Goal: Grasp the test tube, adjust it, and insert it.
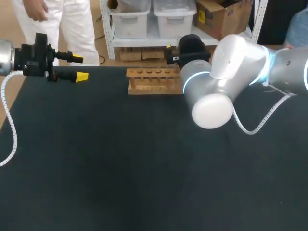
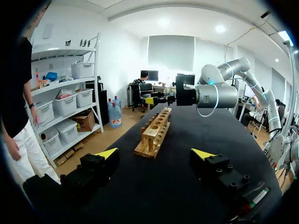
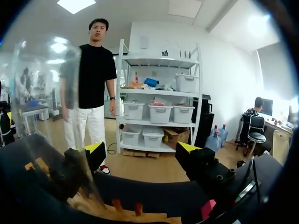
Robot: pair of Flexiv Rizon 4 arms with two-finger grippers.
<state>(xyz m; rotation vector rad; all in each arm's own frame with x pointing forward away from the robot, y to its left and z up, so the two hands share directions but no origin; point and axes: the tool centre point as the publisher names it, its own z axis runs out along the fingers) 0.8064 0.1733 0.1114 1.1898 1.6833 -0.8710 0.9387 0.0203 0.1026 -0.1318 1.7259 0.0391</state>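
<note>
The test tube (image 3: 58,121) is clear glass and hard to make out. From the right wrist it shows as a long tilted shape close in front of the right gripper (image 3: 140,149). It crosses one of the fingers (image 3: 96,151), which shows through the glass, and its lower end comes down at the wooden rack (image 3: 121,215) under the gripper. I cannot tell whether it sits in a hole. Only that one finger is near the tube. The other stands well apart with open air between them, so the right gripper is spread wide and released, clamping nothing.

From above, the tube is hidden behind the right arm (image 1: 231,72). The arm comes in from the right side and ends just beyond the right end of the rack. The rack stands near the middle of the bench (image 1: 120,168) edge farthest from the robot, long side along that edge, with a row of holes along its top.

The left gripper (image 1: 79,67) hangs over the far left corner of the bench, well apart from the rack and pointing toward it. Its two yellow-tipped fingers are spread with nothing between them. A white coiled cable (image 1: 9,130) hangs from the left arm (image 1: 6,57) along the bench's left edge.
</note>
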